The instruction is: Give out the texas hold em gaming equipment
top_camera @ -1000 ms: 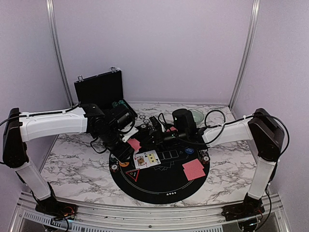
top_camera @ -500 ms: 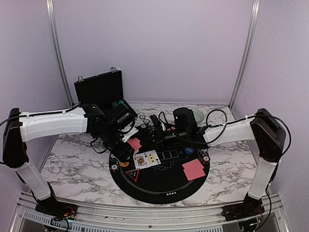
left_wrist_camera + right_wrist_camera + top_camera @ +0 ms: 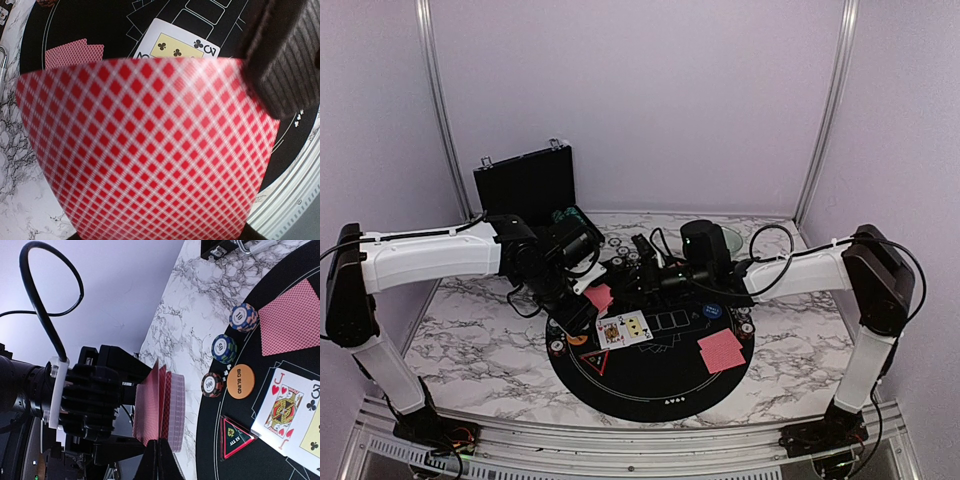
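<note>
Pack of pinkish-red diamond-backed playing cards (image 3: 160, 405) is up on edge, held clear above the left side of the black round mat (image 3: 650, 385). Down on the mat, jack of hearts (image 3: 282, 407) and three of clubs (image 3: 314, 422) lie face up, side by side. One face-down card (image 3: 295, 320) sits by three striped-edge chip stacks (image 3: 223, 348) lining the rim. Two overlapping face-down cards lie near-right. Orange BIG BLIND disc (image 3: 241, 381) is just beside the 100 stack, and a blue round disc (image 3: 712, 311) rests on the right.

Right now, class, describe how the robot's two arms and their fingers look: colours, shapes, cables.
The left arm and right arm have long white shells with black joints. Black cables loop along them. The fingers are black and ribbed.
</note>
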`<state>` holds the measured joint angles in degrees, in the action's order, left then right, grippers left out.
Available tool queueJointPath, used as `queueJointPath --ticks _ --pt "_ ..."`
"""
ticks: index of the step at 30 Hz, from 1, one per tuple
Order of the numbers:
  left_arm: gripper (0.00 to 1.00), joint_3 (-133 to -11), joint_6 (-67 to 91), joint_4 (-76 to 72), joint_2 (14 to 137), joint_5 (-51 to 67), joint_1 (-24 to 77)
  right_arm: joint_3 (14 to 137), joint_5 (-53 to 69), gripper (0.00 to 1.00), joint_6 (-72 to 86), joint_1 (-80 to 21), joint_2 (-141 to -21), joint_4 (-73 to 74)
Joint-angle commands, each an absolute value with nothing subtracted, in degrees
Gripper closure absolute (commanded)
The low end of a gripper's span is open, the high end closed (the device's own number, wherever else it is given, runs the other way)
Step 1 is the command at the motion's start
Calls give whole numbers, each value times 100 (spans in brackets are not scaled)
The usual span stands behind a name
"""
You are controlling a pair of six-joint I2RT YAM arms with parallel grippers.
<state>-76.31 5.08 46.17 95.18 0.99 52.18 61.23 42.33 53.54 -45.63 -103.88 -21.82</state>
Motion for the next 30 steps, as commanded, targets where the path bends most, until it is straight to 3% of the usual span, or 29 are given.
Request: queueJointPath --ticks 1,22,30 --pt "50 -7607 463 4588 9339 105 5229 6044 4263 100 5544 -4473 -10178 -2479" --pt "50 -7620 450 4588 9303 82 5226 5732 4595 100 6177 -4341 -10246 -3376" --pt "50 -7637 444 4580 9306 86 5229 5879 4561 100 5921 -4442 -10291 -3017"
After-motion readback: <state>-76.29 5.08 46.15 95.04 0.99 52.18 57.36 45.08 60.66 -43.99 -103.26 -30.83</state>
